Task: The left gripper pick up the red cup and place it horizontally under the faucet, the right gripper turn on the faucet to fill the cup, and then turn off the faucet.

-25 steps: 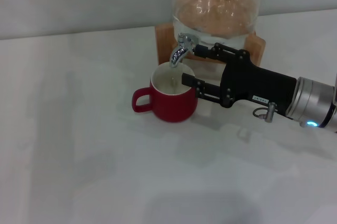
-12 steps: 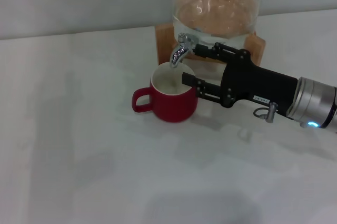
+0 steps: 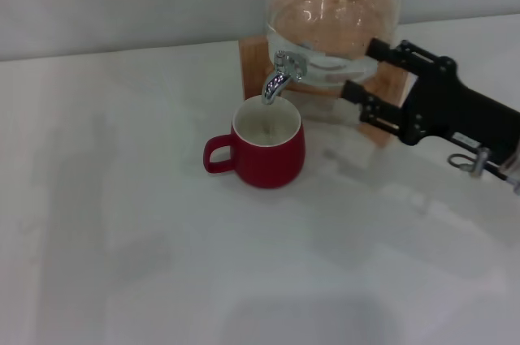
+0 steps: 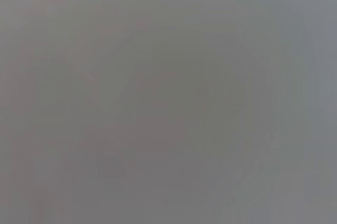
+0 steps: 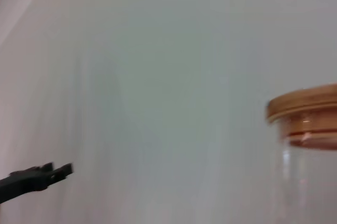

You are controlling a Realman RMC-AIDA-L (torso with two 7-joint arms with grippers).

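Right pincer (image 3: 363, 76) is hanging open above the tabletop (image 3: 162, 264), its two perforated fingers spread apart and holding nothing. It is sitting off to the right of the faucet, clear of it, in front of the jar and its wooden stand. The left pincer is showing only at the left edge of the right wrist view; the left wrist view is giving only a blank grey field, so its state is not readable.

Nearest the camera: bare tabletop. Next out, the red cup (image 3: 268, 152) is standing upright on the tabletop, handle pointing to the robot's left, its mouth directly under the spout. I cannot tell how full it is.

Just behind and above the cup, the faucet (image 3: 278, 75) is curving down over the cup's rim. No stream is visible from the spout.

Farthest: the glass jar (image 3: 331, 16) is resting on the wooden stand (image 3: 253, 65); the right wrist view is catching its wooden lid (image 5: 305, 105).

Progress, as a judgement: cup placement looks done. With the right pincer off the lever and no flow visible, the filling and shut-off appear finished or nearly so; only the arm's retreat seems left.
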